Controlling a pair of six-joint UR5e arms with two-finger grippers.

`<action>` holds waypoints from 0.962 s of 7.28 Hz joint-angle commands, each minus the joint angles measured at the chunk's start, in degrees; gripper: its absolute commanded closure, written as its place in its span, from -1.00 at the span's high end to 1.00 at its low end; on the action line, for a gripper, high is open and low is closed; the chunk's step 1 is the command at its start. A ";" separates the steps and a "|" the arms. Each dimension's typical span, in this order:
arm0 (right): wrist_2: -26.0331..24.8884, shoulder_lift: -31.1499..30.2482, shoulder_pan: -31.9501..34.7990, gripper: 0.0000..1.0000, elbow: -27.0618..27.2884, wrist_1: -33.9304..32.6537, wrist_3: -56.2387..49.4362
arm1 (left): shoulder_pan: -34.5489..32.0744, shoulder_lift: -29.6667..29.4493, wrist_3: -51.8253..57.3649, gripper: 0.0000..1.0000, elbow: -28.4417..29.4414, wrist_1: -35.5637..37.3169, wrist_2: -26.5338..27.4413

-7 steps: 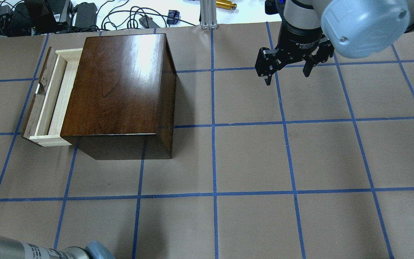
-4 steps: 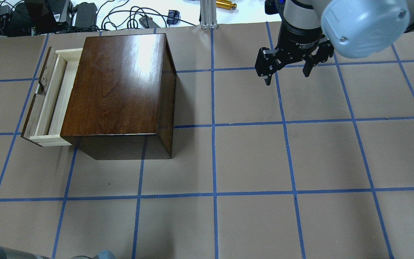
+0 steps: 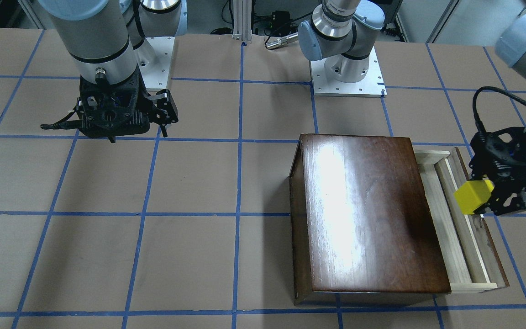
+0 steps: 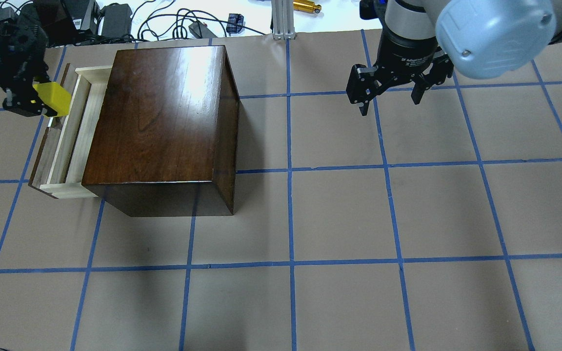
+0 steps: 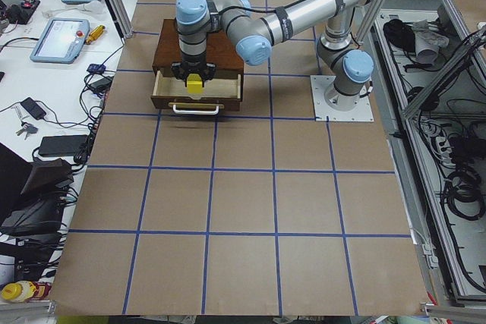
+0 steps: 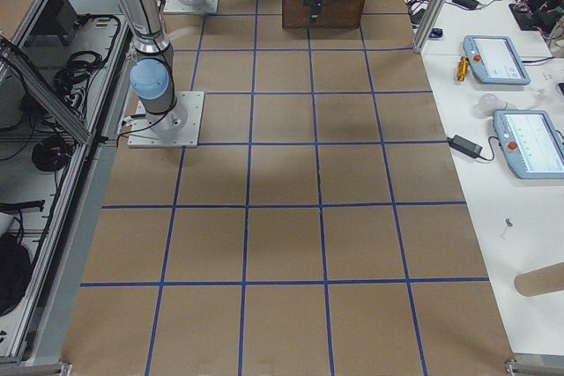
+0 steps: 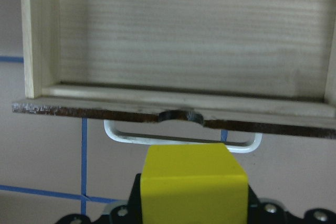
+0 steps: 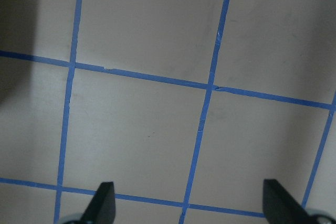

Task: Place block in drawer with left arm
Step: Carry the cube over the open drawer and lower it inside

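1. Block point(image 4: 52, 97) was held clamped between the left fingers point(image 3: 509, 204), at the upper left of the overhead view.
2. It was suspended over the dark front panel of the drawer point(image 4: 83, 136), which stood drawn out of the box point(image 4: 164, 112).
3. The right fingers point(image 4: 361, 95) were spread wide and empty above the counter point(image 4: 339, 214), at the upper right, well apart from the box.
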 commanded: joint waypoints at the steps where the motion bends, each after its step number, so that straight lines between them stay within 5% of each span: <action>1: 0.00 0.00 0.00 1.00 0.00 0.00 0.05 | -1.79 -1.13 -0.67 -1.00 -3.51 3.48 -0.14; 5: 0.00 0.00 0.00 1.00 0.00 0.00 -0.04 | -1.79 -3.24 1.35 -1.00 -5.46 6.76 -0.06; 6: 0.00 0.00 0.00 1.00 0.00 0.00 0.05 | -1.79 -3.33 1.44 -0.33 -5.46 6.76 -0.14; 7: 0.00 0.00 0.00 1.00 0.00 0.00 -0.04 | -1.79 -3.50 1.79 0.75 -5.46 6.76 -0.23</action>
